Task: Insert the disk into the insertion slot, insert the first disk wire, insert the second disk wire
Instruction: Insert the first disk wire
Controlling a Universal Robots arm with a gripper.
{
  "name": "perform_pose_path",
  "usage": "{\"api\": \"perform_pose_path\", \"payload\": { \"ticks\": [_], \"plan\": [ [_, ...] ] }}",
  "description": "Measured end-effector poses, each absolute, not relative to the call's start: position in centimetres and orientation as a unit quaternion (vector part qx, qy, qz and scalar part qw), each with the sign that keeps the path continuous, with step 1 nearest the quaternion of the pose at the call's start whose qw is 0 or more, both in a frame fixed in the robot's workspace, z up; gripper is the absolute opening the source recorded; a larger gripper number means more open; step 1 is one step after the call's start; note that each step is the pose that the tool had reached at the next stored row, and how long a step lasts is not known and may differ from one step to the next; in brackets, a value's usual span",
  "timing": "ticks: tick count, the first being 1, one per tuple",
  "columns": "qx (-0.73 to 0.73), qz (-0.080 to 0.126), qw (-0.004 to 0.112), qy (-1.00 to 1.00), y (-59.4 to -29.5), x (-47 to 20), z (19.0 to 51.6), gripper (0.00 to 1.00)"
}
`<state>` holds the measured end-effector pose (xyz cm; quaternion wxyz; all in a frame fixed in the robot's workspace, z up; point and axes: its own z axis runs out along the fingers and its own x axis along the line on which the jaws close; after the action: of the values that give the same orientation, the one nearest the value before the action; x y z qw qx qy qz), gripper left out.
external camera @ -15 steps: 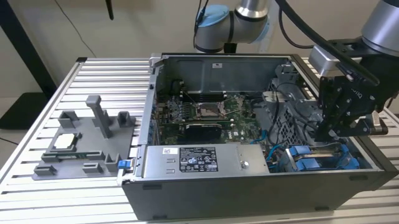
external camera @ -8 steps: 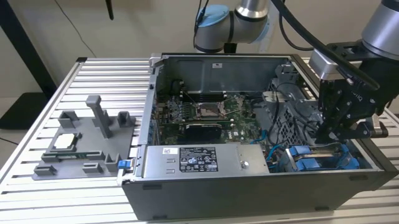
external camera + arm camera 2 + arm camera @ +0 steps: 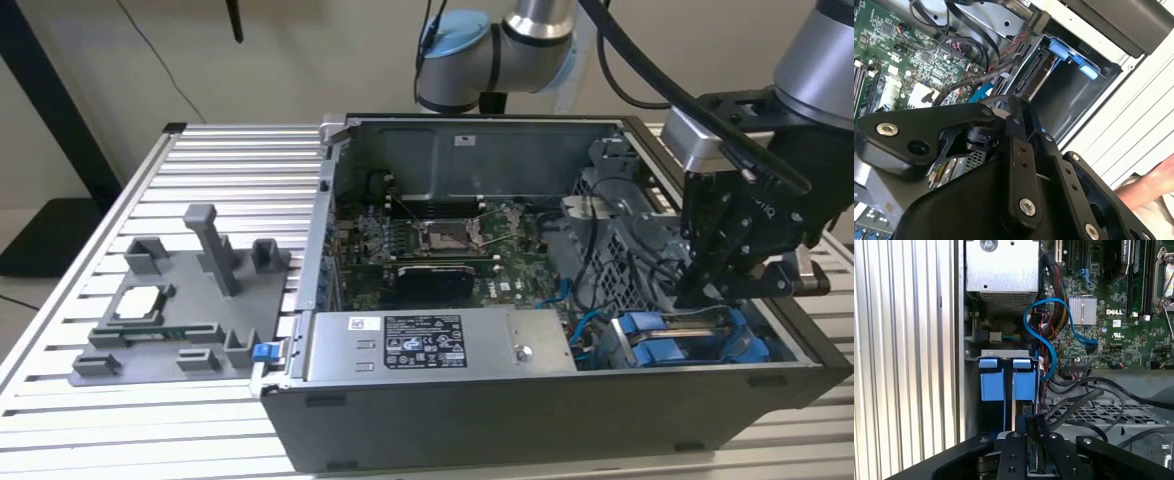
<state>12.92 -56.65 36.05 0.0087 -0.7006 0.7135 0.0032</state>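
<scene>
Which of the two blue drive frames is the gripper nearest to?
The blue frame beside the looped blue cable, on the motherboard side; the gripper lines up with it. The other frame sits nearer the case wall.

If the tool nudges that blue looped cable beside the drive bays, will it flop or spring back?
The blue cable holds a smooth free-standing arc, so it is probably springy rather than limp and would likely rebound. It looks thin, so likely light. One end seems plugged at the board; a hard push may strain that plug.
</scene>
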Motion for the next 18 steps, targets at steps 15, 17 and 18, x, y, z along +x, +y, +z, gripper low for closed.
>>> {"api": "perform_pose_path", "payload": {
  "ticks": [15,17,18],
  "plan": [
    [-0.701,0.007,0.011,0.713,-57.3,14.9,35.3,0.00],
    [-0.701,0.007,0.013,0.713,-57.3,15.0,35.1,0.00],
    [-0.701,0.007,0.014,0.713,-57.3,15.1,35.0,0.00]
  ]
}}
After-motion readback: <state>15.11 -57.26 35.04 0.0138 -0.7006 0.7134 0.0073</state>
